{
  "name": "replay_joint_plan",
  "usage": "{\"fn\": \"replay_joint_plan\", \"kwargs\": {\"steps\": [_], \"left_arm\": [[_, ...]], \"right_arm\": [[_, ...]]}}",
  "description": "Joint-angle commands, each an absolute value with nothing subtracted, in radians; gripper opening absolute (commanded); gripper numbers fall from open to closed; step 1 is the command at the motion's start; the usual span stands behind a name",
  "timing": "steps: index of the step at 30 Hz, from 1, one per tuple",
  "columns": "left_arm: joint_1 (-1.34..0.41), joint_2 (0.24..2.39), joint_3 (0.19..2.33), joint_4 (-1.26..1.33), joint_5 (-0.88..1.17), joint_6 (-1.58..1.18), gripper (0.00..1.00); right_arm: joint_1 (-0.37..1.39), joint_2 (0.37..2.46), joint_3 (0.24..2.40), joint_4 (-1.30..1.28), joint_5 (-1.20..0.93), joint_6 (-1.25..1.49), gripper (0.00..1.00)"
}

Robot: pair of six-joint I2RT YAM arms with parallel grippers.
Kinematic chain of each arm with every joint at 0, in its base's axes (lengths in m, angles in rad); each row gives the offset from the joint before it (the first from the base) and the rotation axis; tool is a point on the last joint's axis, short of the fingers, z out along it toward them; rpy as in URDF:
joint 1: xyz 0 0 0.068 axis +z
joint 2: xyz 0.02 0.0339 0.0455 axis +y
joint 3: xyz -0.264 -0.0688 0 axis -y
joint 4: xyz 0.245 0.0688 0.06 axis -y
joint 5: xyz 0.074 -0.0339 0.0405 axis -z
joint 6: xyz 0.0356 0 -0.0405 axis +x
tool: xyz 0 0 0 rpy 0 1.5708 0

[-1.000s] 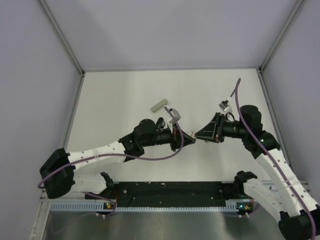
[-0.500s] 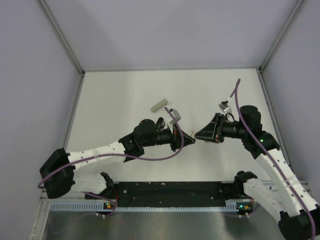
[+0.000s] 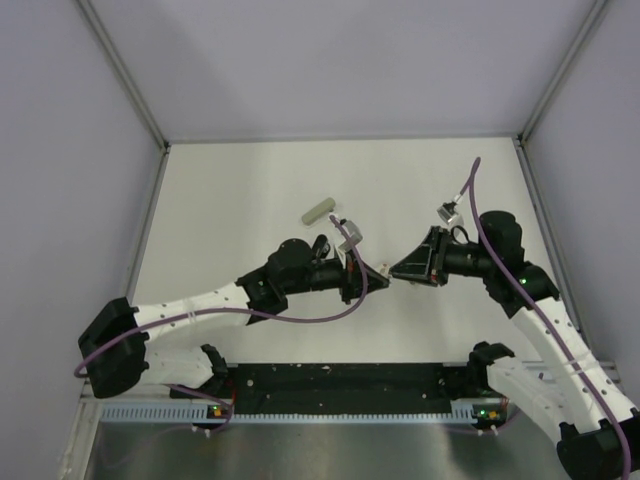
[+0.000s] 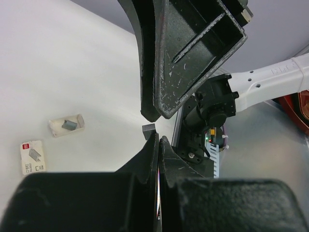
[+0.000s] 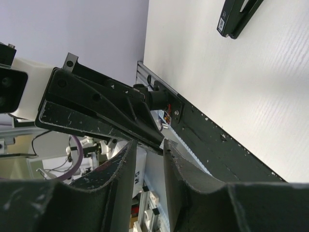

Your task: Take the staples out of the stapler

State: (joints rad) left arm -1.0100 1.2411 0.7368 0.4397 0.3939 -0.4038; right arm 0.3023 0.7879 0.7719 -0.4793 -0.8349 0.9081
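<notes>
Left gripper (image 4: 158,141) pinched closed, grey staples (image 4: 148,131) at its tip; right gripper (image 5: 148,146) fingers parted; stapler (image 5: 237,18) flat on table (image 5: 217,96)

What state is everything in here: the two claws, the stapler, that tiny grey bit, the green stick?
left gripper: shut, its tip meeting the other gripper.
right gripper: jaws apart around the left gripper's tip.
staples: tiny grey piece at the left gripper's tip; whether pinched is unclear.
stapler: lying on the table, halves apparently spread, untouched.
green stick: lying flat, apart from both arms.
</notes>
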Motion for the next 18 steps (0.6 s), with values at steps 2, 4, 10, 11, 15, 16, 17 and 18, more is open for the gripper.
{"fn": "replay_joint_plan", "kwargs": {"steps": [2,4,10,11,15,16,17,18], "left_arm": [[-1.017,1.2,0.782,0.456,0.379,-0.374,0.0],[-1.019,1.201,0.787,0.443,0.376,-0.367,0.0],[-1.023,1.221,0.808,0.405,0.367,-0.354,0.0],[-1.026,1.223,0.81,0.402,0.365,-0.353,0.0],[-1.031,1.236,0.821,0.394,0.364,-0.35,0.0],[-1.031,1.241,0.824,0.394,0.364,-0.35,0.0],[-1.032,1.244,0.824,0.396,0.364,-0.348,0.0],[-1.034,1.246,0.825,0.394,0.364,-0.345,0.0]], "right_arm": [[0.293,0.781,0.767,-0.48,-0.818,0.864,0.3],[0.291,0.781,0.765,-0.497,-0.802,0.848,0.3],[0.291,0.781,0.765,-0.526,-0.766,0.815,0.39],[0.291,0.781,0.767,-0.529,-0.765,0.812,0.4],[0.293,0.782,0.773,-0.528,-0.764,0.81,0.42],[0.291,0.782,0.776,-0.529,-0.764,0.808,0.42],[0.293,0.785,0.778,-0.529,-0.765,0.81,0.42],[0.291,0.784,0.778,-0.531,-0.765,0.81,0.43]]}}
